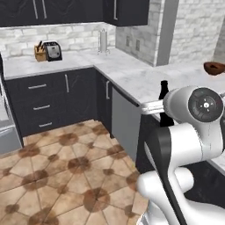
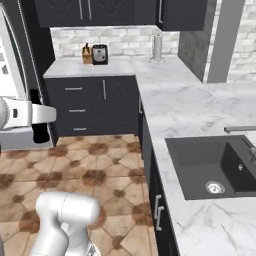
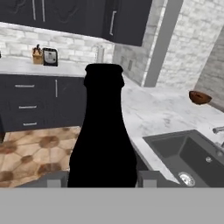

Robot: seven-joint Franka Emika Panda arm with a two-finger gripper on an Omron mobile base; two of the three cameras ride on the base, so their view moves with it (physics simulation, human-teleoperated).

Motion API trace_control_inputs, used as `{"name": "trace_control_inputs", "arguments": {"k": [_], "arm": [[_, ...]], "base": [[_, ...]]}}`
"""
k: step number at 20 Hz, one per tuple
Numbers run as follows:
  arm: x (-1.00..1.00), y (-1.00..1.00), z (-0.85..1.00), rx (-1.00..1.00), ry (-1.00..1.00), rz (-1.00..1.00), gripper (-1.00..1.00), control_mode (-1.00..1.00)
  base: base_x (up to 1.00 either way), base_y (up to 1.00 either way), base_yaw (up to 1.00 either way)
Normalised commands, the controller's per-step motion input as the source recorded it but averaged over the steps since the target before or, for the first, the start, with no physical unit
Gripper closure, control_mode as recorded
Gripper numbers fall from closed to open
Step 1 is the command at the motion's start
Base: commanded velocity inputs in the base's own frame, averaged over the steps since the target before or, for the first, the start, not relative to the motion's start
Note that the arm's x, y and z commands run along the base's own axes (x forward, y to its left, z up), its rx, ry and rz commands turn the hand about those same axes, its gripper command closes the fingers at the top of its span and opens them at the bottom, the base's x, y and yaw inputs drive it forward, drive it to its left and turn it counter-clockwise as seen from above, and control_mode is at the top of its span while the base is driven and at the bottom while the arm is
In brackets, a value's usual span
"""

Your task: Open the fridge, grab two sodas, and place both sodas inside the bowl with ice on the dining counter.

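Soda bottle (image 3: 104, 131) is standing upright in the end effector (image 3: 101, 180), whose jaws are closed on its body, well short of the bowl (image 3: 200, 97) at the bench's (image 3: 151, 111) far right end. Carrying it level and lowering gently into the bowl seems wise. Ice is too small to make out; the fingertips show on either side of the bottle.

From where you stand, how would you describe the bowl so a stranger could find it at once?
Look along the white marble counter that runs past the dark sink. At its far end, near the brick wall, sits the bowl. It is round, shallow and reddish-brown, the only wooden-coloured thing on that stretch of counter.
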Motion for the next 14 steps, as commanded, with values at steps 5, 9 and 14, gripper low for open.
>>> {"name": "trace_control_inputs", "arguments": {"k": [5,9,14], "arm": [[0.0,0.0,0.0,0.0,0.0,0.0,1.0,1.0],[0.0,0.0,0.0,0.0,0.0,0.0,1.0,1.0],[0.0,0.0,0.0,0.0,0.0,0.0,1.0,1.0]], "base": [[-1.0,-0.02,0.05],[-1.0,-0.06,0.02],[-1.0,-0.03,0.01]]}}
